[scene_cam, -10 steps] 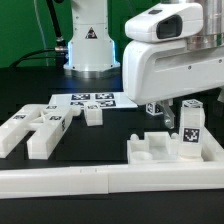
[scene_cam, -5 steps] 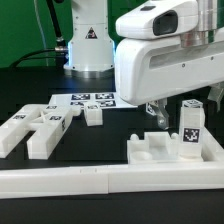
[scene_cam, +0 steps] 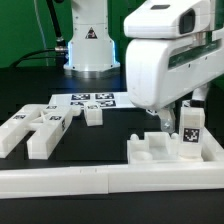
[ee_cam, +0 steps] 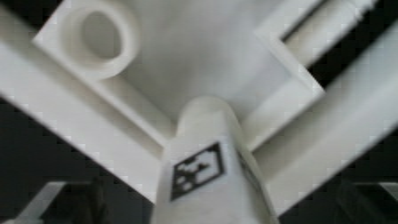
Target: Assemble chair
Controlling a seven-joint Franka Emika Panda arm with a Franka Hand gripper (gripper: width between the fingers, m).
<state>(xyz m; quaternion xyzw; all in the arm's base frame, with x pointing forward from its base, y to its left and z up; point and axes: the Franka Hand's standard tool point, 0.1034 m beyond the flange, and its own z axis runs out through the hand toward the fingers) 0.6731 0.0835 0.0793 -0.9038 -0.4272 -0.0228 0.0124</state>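
Note:
The chair is in loose white tagged pieces. Its slab [scene_cam: 150, 150] lies at the exterior view's right, with an upright tagged post [scene_cam: 190, 128] standing in it. My gripper [scene_cam: 176, 112] hangs just above the slab, open, its fingers reaching down beside the post's top. In the wrist view the post [ee_cam: 214, 150] rises towards the camera between my dark fingers [ee_cam: 45, 208], with a gap on each side, and my gripper [ee_cam: 214, 212] holds nothing. The slab [ee_cam: 196, 75] fills the view behind it, with a round socket [ee_cam: 98, 35] at one corner.
One large forked chair piece lies at the exterior view's left, and a small block [scene_cam: 93, 115] sits near the marker board [scene_cam: 92, 100]. A long white border rail [scene_cam: 60, 180] runs along the front. The arm's base [scene_cam: 88, 40] stands at the back.
The hand swung towards the exterior view's left, then settled over the post, now covering part of its top. The jaws have stayed open, and no piece has moved.

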